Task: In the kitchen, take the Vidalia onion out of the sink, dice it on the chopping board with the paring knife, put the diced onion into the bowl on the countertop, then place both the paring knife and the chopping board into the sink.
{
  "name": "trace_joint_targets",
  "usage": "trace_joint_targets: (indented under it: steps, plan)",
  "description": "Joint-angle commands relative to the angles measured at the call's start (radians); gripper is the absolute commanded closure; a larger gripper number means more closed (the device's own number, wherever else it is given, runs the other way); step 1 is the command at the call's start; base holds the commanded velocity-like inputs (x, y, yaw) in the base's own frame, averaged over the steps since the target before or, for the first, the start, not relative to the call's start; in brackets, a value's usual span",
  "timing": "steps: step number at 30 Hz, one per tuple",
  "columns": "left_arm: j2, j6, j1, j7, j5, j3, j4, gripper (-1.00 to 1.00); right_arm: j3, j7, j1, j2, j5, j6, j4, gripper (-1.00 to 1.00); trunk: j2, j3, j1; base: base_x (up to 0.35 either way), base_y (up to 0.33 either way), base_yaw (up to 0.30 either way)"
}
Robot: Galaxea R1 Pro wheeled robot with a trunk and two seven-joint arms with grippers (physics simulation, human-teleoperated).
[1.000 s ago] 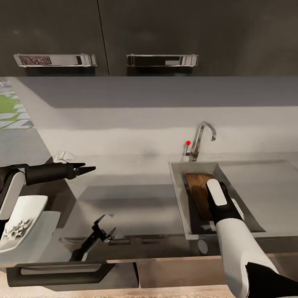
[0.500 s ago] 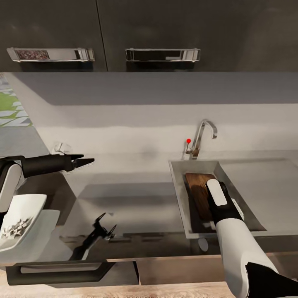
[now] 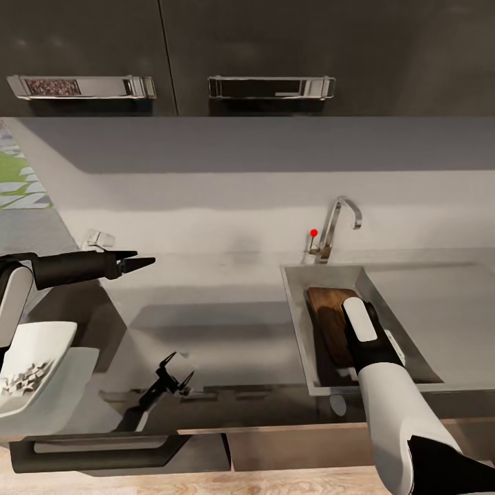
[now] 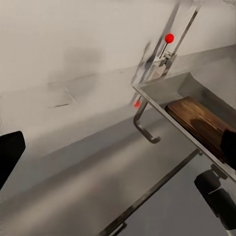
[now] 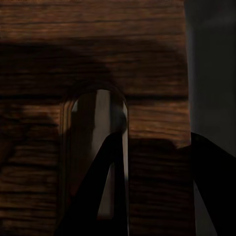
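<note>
Now the chopping board [image 3: 330, 323] lies in the sink [image 3: 295, 309], long axis running front to back, right gripper [image 5: 152, 196] straddling its handle-hole edge, fingers spread; left gripper [image 3: 141, 262] hovers well apart over the counter [image 3: 220, 330], looking open.

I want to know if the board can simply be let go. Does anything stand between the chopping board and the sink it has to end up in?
Nothing visible does. The chopping board already lies inside the sink, under the right gripper, whose fingers straddle the board's edge by its handle slot.
</note>
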Motion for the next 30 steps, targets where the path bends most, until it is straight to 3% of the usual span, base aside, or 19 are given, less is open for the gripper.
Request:
trace_joint_targets:
  steps: [1, 30]
  plan:
    - [0.0, 0.004, -0.001, -0.005, -0.002, 0.001, 0.0, -1.0, -0.003, -0.003, -0.001, 0.001, -0.001, 0.008, -0.001, 1.0, -0.001, -0.002, 0.0, 0.0, 0.0, 0.0]
    - [0.0, 0.004, -0.001, -0.005, -0.002, 0.001, -0.002, -1.0, -0.003, -0.003, -0.001, 0.001, -0.002, 0.008, -0.001, 1.0, -0.001, -0.019, 0.0, 0.0, 0.0, 0.0]
